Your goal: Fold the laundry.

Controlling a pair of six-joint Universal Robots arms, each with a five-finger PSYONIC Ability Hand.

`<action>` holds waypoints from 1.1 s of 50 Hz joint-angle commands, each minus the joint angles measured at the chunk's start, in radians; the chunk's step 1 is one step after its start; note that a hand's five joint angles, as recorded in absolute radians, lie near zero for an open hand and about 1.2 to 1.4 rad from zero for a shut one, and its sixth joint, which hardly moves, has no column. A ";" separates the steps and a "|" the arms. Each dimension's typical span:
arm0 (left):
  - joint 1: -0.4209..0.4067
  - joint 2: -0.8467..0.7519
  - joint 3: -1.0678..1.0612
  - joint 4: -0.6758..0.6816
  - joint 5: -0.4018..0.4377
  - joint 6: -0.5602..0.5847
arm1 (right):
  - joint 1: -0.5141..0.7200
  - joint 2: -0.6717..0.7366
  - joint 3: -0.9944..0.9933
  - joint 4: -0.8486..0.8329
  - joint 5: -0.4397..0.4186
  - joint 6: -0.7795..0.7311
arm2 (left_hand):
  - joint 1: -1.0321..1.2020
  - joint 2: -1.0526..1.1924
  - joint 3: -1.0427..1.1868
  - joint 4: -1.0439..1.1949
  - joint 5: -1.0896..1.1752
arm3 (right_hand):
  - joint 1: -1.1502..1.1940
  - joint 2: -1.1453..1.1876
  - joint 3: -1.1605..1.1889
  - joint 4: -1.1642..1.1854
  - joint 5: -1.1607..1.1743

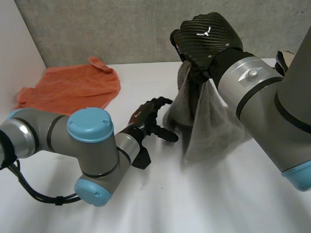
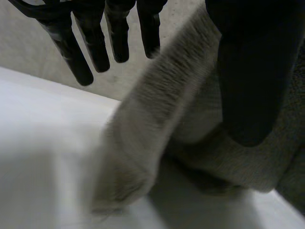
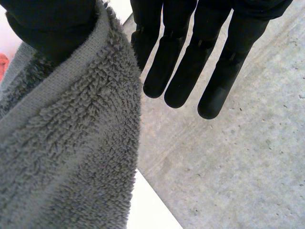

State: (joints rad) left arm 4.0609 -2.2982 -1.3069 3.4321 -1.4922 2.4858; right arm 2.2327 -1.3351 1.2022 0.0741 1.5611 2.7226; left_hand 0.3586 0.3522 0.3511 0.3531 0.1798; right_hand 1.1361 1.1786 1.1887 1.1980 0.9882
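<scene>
The right hand (image 1: 206, 37) clamps the limp, soft grey towel (image 1: 213, 129) by its top edge; the left hand (image 1: 151, 115), fingers apart, could take a lower corner.

Bright, even light from overhead fills the head view. The white table (image 1: 199, 209) glares almost blank toward the camera, and a small glint sits on the back of the right hand (image 1: 206, 37). The grey towel (image 1: 209, 125) throws a soft shadow beneath itself, which appears much darker in the left wrist view.

No readable text, labels or numbers; just a small white emblem (image 1: 203, 31) on the right hand (image 1: 217, 43) back.
</scene>
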 commanded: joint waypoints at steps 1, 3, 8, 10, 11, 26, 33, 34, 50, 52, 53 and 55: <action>-0.010 -0.021 0.026 0.002 0.033 -0.077 | 0.010 0.001 0.002 0.001 0.011 0.005 | 0.447 0.453 0.454 0.452 0.451 | 0.260 0.218 0.208 0.198 0.234; -0.007 -0.026 0.029 0.004 0.027 -0.077 | 0.008 0.001 0.008 0.003 0.020 0.005 | 0.696 0.703 0.704 0.702 0.700 | 0.260 0.218 0.208 0.198 0.234; 0.018 -0.006 0.012 -0.004 -0.019 -0.041 | -0.008 -0.001 0.033 0.003 0.028 -0.004 | 1.038 1.044 1.045 1.043 1.042 | 0.260 0.218 0.208 0.198 0.234; 0.049 0.028 -0.009 -0.010 -0.040 -0.006 | -0.011 -0.001 0.055 0.007 0.027 -0.020 | 1.038 1.044 1.045 1.043 1.042 | 0.260 0.218 0.208 0.198 0.234; 0.071 0.057 -0.027 -0.016 -0.046 0.017 | -0.016 0.001 0.060 0.009 0.024 -0.027 | 1.038 1.044 1.045 1.043 1.042 | 0.260 0.218 0.208 0.198 0.234; 0.224 0.410 -0.252 -0.180 0.125 0.616 | -0.209 0.099 0.132 0.102 -0.021 -0.118 | 1.038 1.044 1.045 1.043 1.042 | 0.260 0.218 0.208 0.198 0.234; 0.217 0.264 -0.088 -0.272 0.121 0.795 | -0.222 0.198 0.071 0.078 -0.078 -0.101 | 1.038 1.044 1.045 1.043 1.042 | 0.260 0.218 0.208 0.198 0.234; 0.214 0.240 -0.054 -0.278 0.118 0.811 | -0.222 0.215 0.053 0.066 -0.076 -0.093 | 1.035 1.042 1.043 1.041 1.039 | 0.260 0.218 0.208 0.198 0.234; 0.222 0.040 0.581 0.018 0.113 1.099 | -0.217 0.350 -0.429 -0.311 0.034 -0.026 | 1.038 1.044 1.045 1.043 1.042 | 0.260 0.218 0.208 0.198 0.234; 0.217 0.060 0.577 0.126 0.104 1.108 | -0.215 0.297 -0.405 -0.455 0.048 -0.018 | 1.038 1.044 1.045 1.043 1.042 | 0.260 0.218 0.208 0.198 0.234; 0.213 0.075 0.572 0.177 0.101 1.107 | -0.215 0.278 -0.391 -0.502 0.053 -0.020 | 1.038 1.044 1.045 1.043 1.042 | 0.260 0.218 0.208 0.198 0.234; 0.204 0.134 0.531 0.262 0.092 1.099 | -0.214 0.257 -0.366 -0.551 0.051 -0.021 | 1.038 1.044 1.045 1.043 1.042 | 0.260 0.218 0.208 0.198 0.234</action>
State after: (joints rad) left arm 4.2793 -2.2589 -0.7419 3.4171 -1.3809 3.5536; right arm 2.0156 -0.9800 0.7940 -0.2360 1.5957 2.6938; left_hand 1.1683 1.1966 1.1915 1.1989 0.9703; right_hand 1.1362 1.1828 1.1920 1.1985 1.0030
